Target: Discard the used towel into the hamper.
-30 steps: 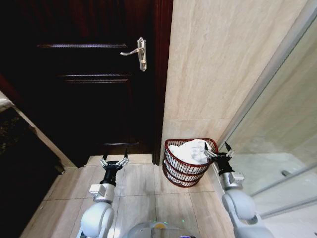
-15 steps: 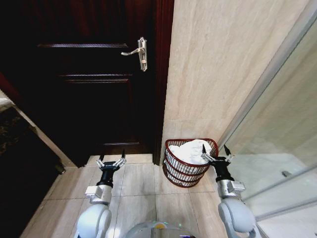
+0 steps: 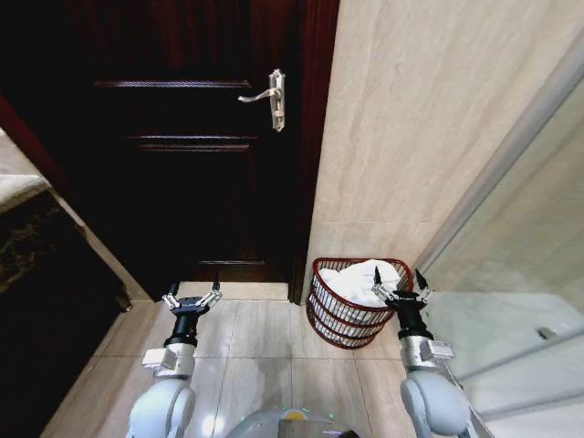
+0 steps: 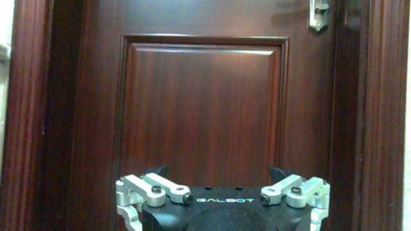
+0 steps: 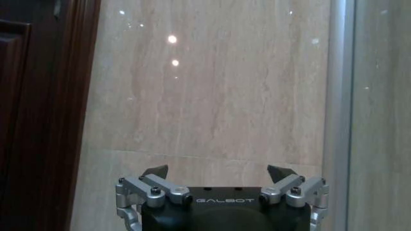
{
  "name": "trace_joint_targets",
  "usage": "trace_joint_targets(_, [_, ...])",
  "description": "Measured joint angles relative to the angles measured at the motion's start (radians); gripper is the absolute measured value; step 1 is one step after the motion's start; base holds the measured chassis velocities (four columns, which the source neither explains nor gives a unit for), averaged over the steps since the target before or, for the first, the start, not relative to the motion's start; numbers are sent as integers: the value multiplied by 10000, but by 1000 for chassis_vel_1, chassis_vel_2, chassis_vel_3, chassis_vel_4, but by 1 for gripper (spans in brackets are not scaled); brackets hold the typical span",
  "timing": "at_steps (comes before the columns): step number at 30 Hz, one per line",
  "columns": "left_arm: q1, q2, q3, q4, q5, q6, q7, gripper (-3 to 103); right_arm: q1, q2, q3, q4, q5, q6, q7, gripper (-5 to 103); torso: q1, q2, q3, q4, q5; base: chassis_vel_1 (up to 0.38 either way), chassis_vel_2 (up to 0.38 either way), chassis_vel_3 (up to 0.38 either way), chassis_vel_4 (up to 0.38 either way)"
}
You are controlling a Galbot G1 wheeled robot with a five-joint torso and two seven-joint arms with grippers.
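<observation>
A white towel (image 3: 362,278) lies bunched inside the reddish-brown slatted hamper (image 3: 339,319), which stands on the floor against the beige wall, right of the door frame. My right gripper (image 3: 399,285) is open and empty, held upright just to the right of the hamper's rim. In the right wrist view its fingertips (image 5: 157,171) spread wide before the tiled wall. My left gripper (image 3: 192,291) is open and empty too, raised low in front of the dark door, well left of the hamper. The left wrist view has its fingers (image 4: 157,170) apart, facing the door panel.
A dark wooden door (image 3: 182,155) with a silver lever handle (image 3: 270,97) is shut ahead. A glass shower partition (image 3: 511,274) with a metal frame runs along the right. A dark counter (image 3: 36,246) edges in on the left. Beige floor tiles (image 3: 265,338) lie between the arms.
The whole view has shifted right, so the camera has moved. Both arms have risen a little and stay open. The towel rests in the hamper throughout.
</observation>
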Motion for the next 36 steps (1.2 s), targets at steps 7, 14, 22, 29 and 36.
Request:
trace_joint_targets(7, [3, 24, 567, -246, 55, 313, -29, 100, -156, 91, 359, 119, 30, 47, -40, 100, 0, 0, 0, -1, 2, 0, 0, 0, 0])
trace_joint_targets(14, [-109, 28, 872, -159, 184, 335, -43, 100, -241, 112, 514, 198, 96, 112, -57, 100, 0, 0, 0, 0, 1, 0, 0, 0, 0])
trace_joint_targets(22, [-259, 92, 903, -81, 216, 315, -82, 100, -220, 112, 624, 210, 191, 110, -81, 100, 0, 0, 0, 1, 1, 0, 0, 0, 0])
trace_joint_targets(29, [-304, 140, 841, -126, 246, 618, -85, 100, -103, 113, 555, 195, 136, 17, -106, 100, 0, 0, 0, 0, 0, 0, 0, 0, 0])
trace_joint_targets(36, [-203, 103, 917, -302, 351, 1068, -247, 100, -140, 145, 521, 121, 172, -39, -207, 100, 11, 21, 16, 0, 0, 0, 0, 0, 0])
